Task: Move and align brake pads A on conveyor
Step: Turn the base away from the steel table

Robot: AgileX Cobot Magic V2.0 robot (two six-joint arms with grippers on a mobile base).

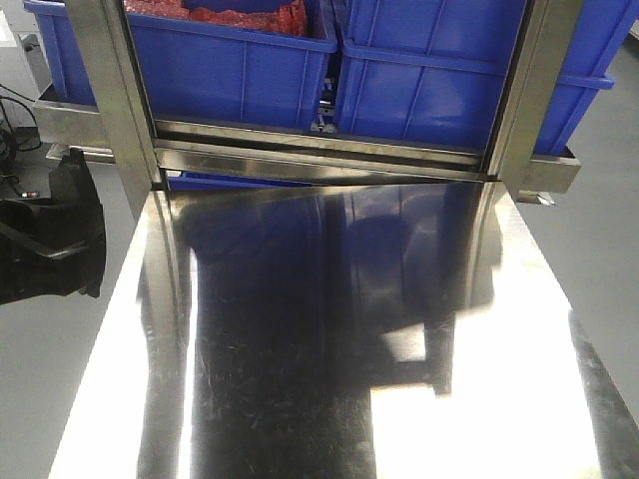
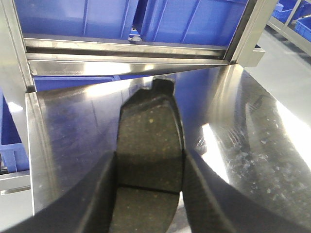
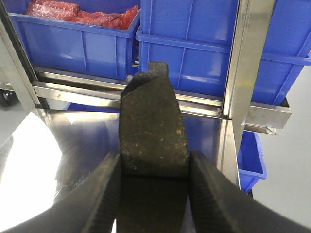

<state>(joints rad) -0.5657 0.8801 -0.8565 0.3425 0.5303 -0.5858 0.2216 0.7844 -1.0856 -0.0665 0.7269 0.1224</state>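
Mid-carry: left gripper (image 2: 149, 162) clamped on one brake pad A (image 2: 150, 131), right gripper (image 3: 154, 162) clamped on a second pad (image 3: 153, 111), both above the steel table (image 1: 479, 419), blue bins (image 1: 240, 70) at 12 o'clock; conveyor out of view, so by my judgement placing and aligning are not yet done.

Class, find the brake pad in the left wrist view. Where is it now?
The brake pad is clamped in the left gripper, centre frame, over the steel table, its tip toward the blue bins.

Left pincer (image 2: 149, 156), right pincer (image 3: 154, 155): black, finely ribbed fingers (image 3: 208, 194).
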